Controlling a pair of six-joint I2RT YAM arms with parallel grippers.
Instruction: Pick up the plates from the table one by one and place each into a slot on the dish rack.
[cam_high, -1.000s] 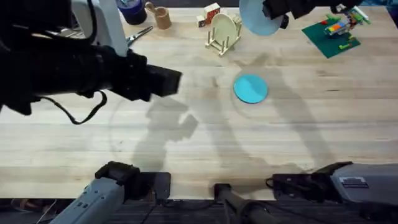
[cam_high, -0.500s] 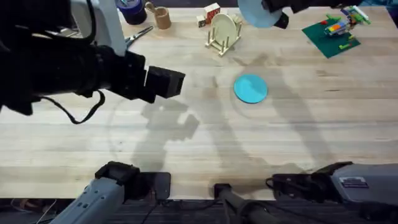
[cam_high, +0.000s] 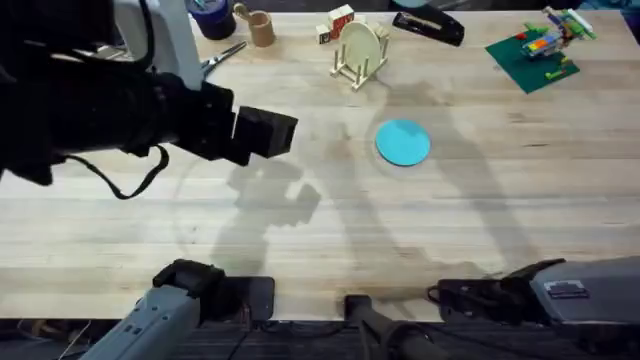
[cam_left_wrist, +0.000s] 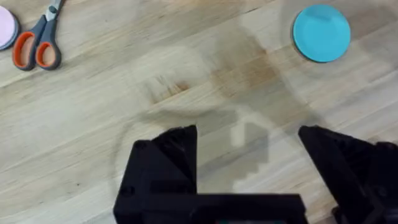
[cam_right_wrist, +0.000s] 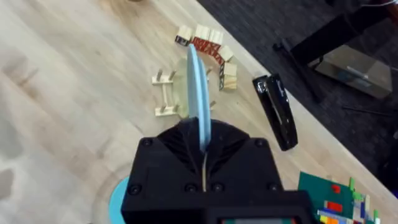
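Teal plate (cam_high: 403, 142) lay flat mid-table; we saw right gripper (cam_right_wrist: 203, 163) clamping the pale blue plate (cam_right_wrist: 198, 99) edge-on, left gripper (cam_left_wrist: 249, 165) gaping wide.

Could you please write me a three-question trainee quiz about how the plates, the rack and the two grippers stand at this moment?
1. True or false: the teal plate lies flat on the table.
2. What does the right gripper hold? A) scissors B) the pale blue plate on edge C) nothing
3. Fill in: the left gripper hangs over bare wood with its fingers ____.

Key
1. True; it lies in front of the dish rack, which already holds a cream plate.
2. B
3. open
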